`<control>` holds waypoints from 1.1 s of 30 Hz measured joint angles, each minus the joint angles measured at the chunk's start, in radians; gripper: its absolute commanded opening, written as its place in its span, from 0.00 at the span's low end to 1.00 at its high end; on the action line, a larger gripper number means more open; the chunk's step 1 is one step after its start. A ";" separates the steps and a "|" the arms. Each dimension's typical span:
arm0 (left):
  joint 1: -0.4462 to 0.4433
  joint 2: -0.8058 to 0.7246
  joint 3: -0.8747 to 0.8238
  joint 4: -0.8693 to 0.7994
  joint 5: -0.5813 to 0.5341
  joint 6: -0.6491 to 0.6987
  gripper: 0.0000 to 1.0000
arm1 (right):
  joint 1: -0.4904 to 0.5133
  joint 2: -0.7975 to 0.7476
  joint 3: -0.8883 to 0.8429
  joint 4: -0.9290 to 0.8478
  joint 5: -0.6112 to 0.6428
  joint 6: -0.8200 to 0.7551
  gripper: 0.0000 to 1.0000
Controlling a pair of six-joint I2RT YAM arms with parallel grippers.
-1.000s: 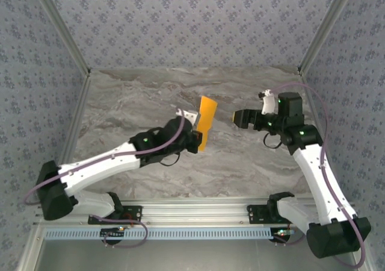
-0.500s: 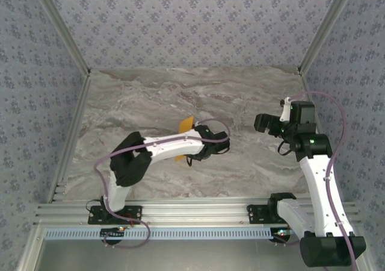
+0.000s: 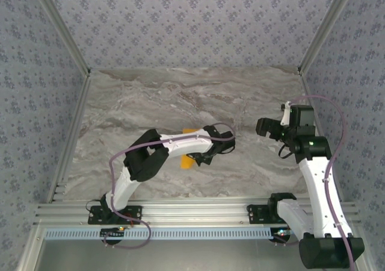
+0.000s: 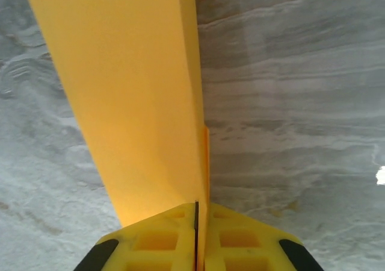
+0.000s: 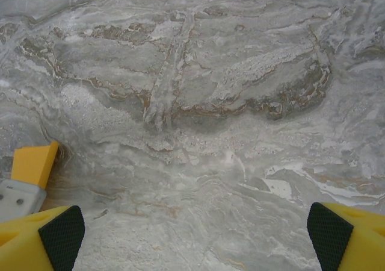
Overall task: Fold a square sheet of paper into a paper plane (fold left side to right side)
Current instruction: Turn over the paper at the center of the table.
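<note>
One sheet [image 4: 144,102] in left end effector [image 4: 197,217]

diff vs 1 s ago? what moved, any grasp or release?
The left arm folded at the elbow, and the left gripper carried the folded orange paper lower and toward the near edge of the table. The right gripper pulled back to the right, away from the paper, and is open. Nothing was let go: the left gripper stays shut on the paper.

left gripper [image 4: 197,206] clamped tight, its arm [image 3: 174,144] bent sharply; right gripper [image 5: 192,226] spread wide.
</note>
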 measured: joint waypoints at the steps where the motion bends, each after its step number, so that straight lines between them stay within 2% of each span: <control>1: 0.005 0.000 0.000 0.011 0.013 0.005 0.14 | 0.000 0.000 -0.003 0.000 -0.003 0.000 1.00; 3: 0.011 0.000 0.000 0.035 0.048 0.022 0.24 | -0.001 0.001 -0.007 0.000 -0.012 0.000 1.00; 7: 0.021 0.000 0.000 0.063 0.089 0.041 0.33 | -0.002 0.007 -0.018 0.005 -0.039 -0.001 1.00; 11: 0.039 -0.008 0.000 0.068 0.121 0.063 0.49 | -0.002 0.024 -0.021 0.011 -0.071 -0.002 1.00; 16: 0.051 -0.083 -0.063 0.219 0.243 0.080 0.62 | -0.002 0.054 -0.036 0.026 -0.129 -0.002 1.00; 23: 0.097 -0.326 -0.259 0.438 0.386 0.086 0.67 | 0.013 0.148 -0.070 0.080 -0.266 0.000 1.00; 27: 0.185 -0.483 -0.427 0.569 0.431 0.063 0.67 | 0.099 0.241 -0.086 0.144 -0.333 0.012 1.00; 30: 0.266 -0.565 -0.573 0.663 0.469 0.032 0.68 | 0.201 0.337 -0.092 0.227 -0.370 0.039 0.89; 33: 0.340 -0.619 -0.719 0.758 0.512 -0.009 0.68 | 0.299 0.456 -0.092 0.338 -0.409 0.082 0.67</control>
